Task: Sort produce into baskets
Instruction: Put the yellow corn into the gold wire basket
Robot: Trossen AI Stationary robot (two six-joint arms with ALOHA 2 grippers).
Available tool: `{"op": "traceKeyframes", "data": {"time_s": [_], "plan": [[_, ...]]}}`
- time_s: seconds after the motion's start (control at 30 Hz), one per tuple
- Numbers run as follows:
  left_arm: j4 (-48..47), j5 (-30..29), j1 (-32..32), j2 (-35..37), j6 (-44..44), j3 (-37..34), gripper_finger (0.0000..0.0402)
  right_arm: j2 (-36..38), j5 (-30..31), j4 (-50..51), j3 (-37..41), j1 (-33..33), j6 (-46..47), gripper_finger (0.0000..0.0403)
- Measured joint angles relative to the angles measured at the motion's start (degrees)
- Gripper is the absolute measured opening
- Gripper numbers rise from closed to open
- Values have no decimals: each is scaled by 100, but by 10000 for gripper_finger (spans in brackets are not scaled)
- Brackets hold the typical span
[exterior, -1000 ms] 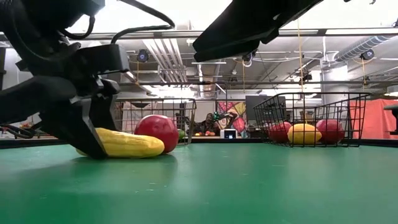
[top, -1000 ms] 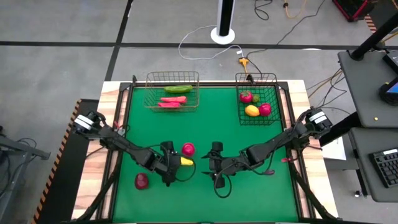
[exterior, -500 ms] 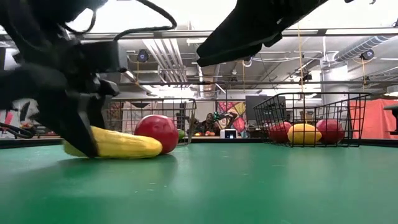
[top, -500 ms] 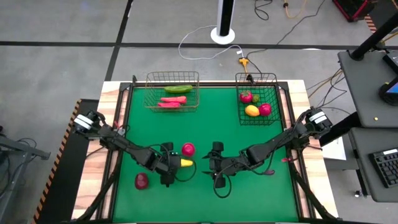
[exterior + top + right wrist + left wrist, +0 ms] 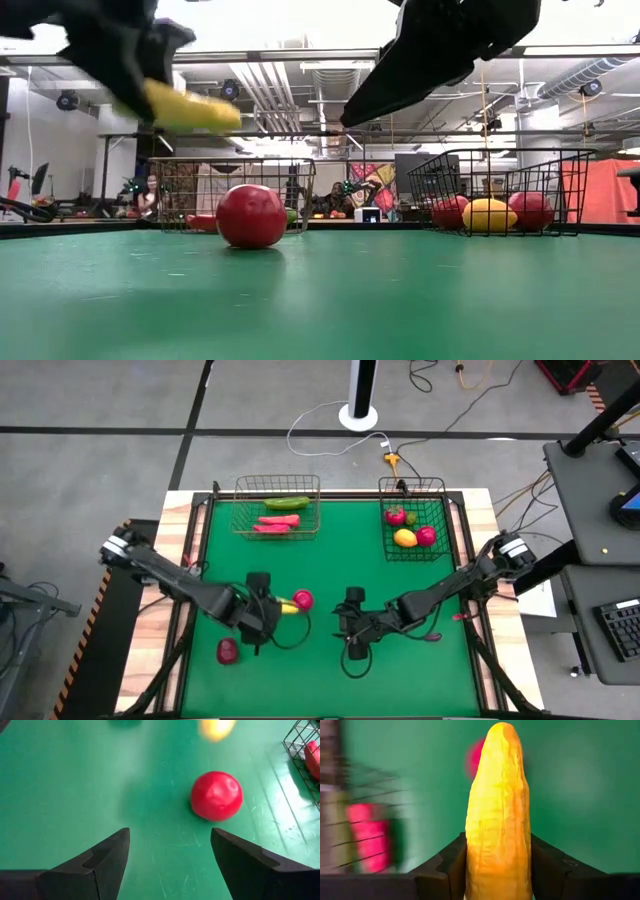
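My left gripper [image 5: 264,605] is shut on the long yellow piece [image 5: 286,605], held above the table at centre left; it also shows in the low view [image 5: 190,108]. A red round fruit [image 5: 302,600] rests on the green mat just beyond the piece's free end. A dark-red fruit [image 5: 228,650] lies nearer the front. My right gripper [image 5: 347,625] hovers open and empty right of the red fruit [image 5: 216,795], facing it. The tan wire basket [image 5: 277,488] holds a green cucumber [image 5: 286,502] and red chilies [image 5: 278,520]. The black basket [image 5: 412,550] holds round fruits and a lemon [image 5: 404,538]. My left gripper pinches the yellow piece between its two fingers [image 5: 449,867] at the piece's left end [image 5: 496,865]. The fingers come from the table's left, and the piece juts forward between them. The piece is lifted clear of the table, its free end [image 5: 228,116] tilted slightly down.
Both baskets stand along the far edge. A small red thing [image 5: 432,637] lies beside my right arm. The green mat's front right [image 5: 330,690] shows bare. Beyond the table stand a white pole base [image 5: 358,415] and cables.
My left gripper has risen and drawn a little toward the table's left and far edges, carrying the yellow piece. The piece lay on the mat against the red fruit and now hangs clear above it. The red fruit has stayed in place.
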State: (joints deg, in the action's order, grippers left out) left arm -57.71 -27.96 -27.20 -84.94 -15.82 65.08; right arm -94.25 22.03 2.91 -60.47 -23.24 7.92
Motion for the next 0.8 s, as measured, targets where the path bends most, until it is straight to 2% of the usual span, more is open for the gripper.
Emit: {"op": "traceKeyframes", "data": {"time_s": [0.2,0.37,0.5,0.63,0.8], "plan": [[-869,-800,795,656,477,476,147,135,-1,42,0,0,-24,269],[-867,-841,2030,1003,1524,726,147,326,-1,195,-2,2,-2,268],[-678,-238,3274,1028,2485,886,147,434,1,288,-2,2,9,272],[-240,783,4516,891,3419,909,146,485,1,325,-2,2,44,270],[-56,1778,5740,452,3974,911,146,500,3,498,-2,2,184,267]]}}
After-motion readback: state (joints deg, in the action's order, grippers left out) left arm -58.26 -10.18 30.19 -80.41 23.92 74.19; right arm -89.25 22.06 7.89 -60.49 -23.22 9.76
